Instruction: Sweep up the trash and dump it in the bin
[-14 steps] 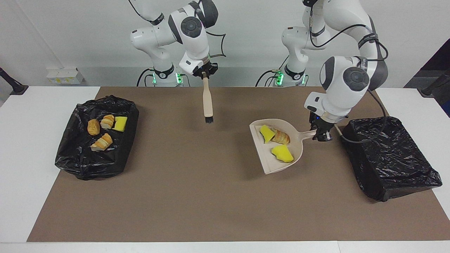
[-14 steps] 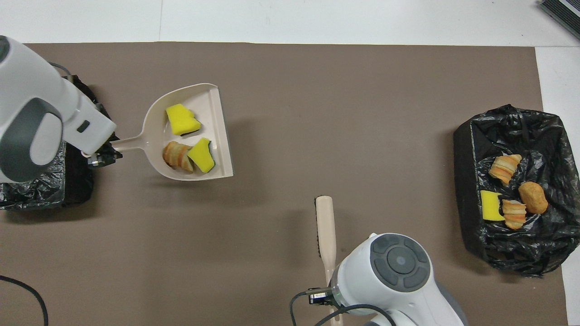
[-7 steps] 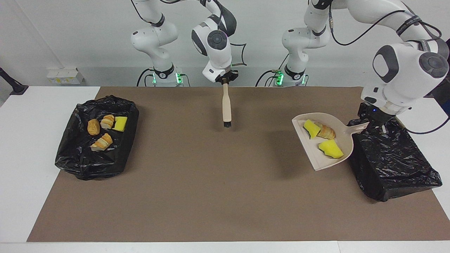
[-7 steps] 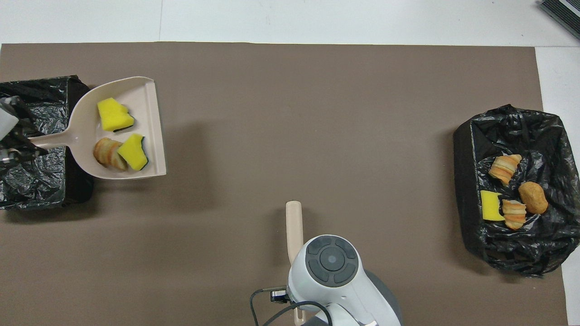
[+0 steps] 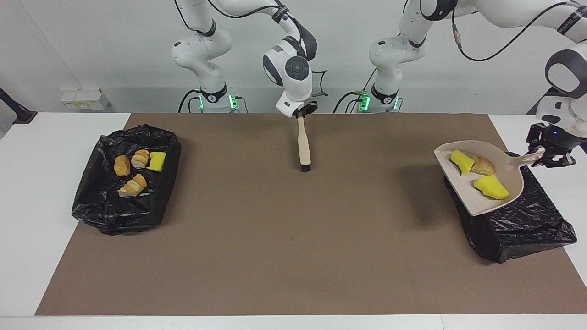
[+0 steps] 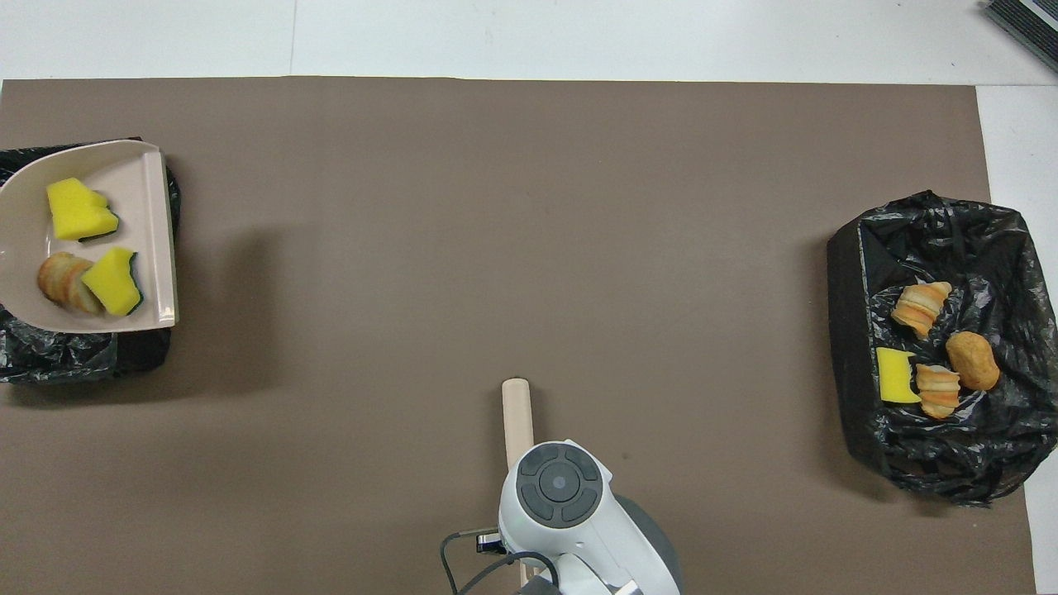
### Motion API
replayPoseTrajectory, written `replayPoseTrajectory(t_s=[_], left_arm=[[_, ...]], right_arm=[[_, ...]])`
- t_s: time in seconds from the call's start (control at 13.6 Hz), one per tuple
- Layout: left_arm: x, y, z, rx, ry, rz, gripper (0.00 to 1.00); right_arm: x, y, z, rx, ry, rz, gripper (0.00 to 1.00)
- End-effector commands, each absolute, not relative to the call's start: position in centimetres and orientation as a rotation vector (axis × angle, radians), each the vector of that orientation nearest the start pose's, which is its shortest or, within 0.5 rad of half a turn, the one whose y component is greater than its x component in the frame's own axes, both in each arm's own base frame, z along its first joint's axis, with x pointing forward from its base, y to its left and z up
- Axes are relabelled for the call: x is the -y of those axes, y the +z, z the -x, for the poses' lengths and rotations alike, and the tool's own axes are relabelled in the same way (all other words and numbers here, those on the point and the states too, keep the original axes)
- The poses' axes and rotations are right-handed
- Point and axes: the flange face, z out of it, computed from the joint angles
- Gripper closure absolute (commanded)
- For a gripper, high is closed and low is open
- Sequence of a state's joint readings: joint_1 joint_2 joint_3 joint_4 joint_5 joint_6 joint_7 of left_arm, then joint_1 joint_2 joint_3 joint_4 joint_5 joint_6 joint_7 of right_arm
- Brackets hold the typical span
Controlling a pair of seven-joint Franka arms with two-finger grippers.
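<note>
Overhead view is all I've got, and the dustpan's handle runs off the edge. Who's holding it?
Observer: The left gripper grips the dustpan by the end of its handle.
Operator: Is the pan sitting on the black bin?
Observer: No, it looks lifted over the bin, about level.
Operator: The big white arm hides the brush's end. What's there?
Observer: The right gripper holds the brush by its handle top, bristles pointing down over the mat.
</note>
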State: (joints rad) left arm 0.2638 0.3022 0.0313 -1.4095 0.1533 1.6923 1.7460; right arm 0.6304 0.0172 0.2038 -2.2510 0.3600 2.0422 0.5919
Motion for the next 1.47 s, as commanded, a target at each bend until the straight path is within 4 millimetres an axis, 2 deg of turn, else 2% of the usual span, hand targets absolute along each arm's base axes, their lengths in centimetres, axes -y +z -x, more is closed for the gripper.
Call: replayPoseTrajectory(t_s=[0.0, 0.15, 0.22, 0.29, 0.37, 0.59, 0.74, 0.81, 0.88, 1.1, 1.25, 1.4], left_arm=[[-23.1, 52.4, -63.6, -2.065, 0.273, 2.149, 1.00], [-25.9, 52.0, -65.0, -2.017, 0.351, 2.086, 1.00], [-26.7, 52.0, -65.5, -1.996, 0.392, 2.045, 1.00], [-26.9, 52.2, -65.8, -1.979, 0.434, 1.988, 1.00], [-26.6, 52.5, -66.2, -1.961, 0.507, 1.913, 1.00], [-26.8, 52.9, -66.5, -1.870, 0.645, 1.796, 1.00], [-22.7, 51.9, -67.2, -1.794, 0.723, 1.742, 1.00], [-21.4, 51.6, -66.8, -1.761, 0.764, 1.708, 1.00], [-21.2, 51.6, -66.3, -1.739, 0.810, 1.660, 1.00], [-21.6, 53.1, -65.3, -1.676, 0.931, 1.529, 1.00], [-21.6, 54.9, -64.1, -1.640, 0.974, 1.472, 1.00], [-21.3, 57.0, -63.2, -1.622, 0.970, 1.471, 1.00]], right_arm=[[-38.5, 33.3, -32.4, 0.008, 0.529, 3.023, 1.00], [-38.2, 33.2, -32.4, 0.028, 0.532, 3.052, 0.99], [-38.2, 33.2, -32.4, 0.027, 0.532, 3.055, 0.69], [-38.3, 33.3, -32.6, 0.032, 0.524, 3.055, 0.28], [-38.3, 33.4, -32.7, 0.052, 0.509, 3.061, 0.00], [-38.0, 35.3, -34.5, 0.112, 0.422, 3.065, 0.00], [-35.6, 37.8, -37.8, 0.101, 0.321, 3.051, 0.00], [-33.7, 39.0, -40.0, 0.083, 0.266, 3.051, 0.00], [-31.6, 40.6, -42.4, 0.076, 0.188, 3.063, 0.00], [-25.7, 44.4, -48.3, 0.047, -0.026, 3.137, 0.00], [-22.0, 46.4, -50.8, 0.027, -0.116, 3.172, 0.00], [-18.6, 49.5, -52.4, -0.010, -0.124, 3.181, 0.00]])
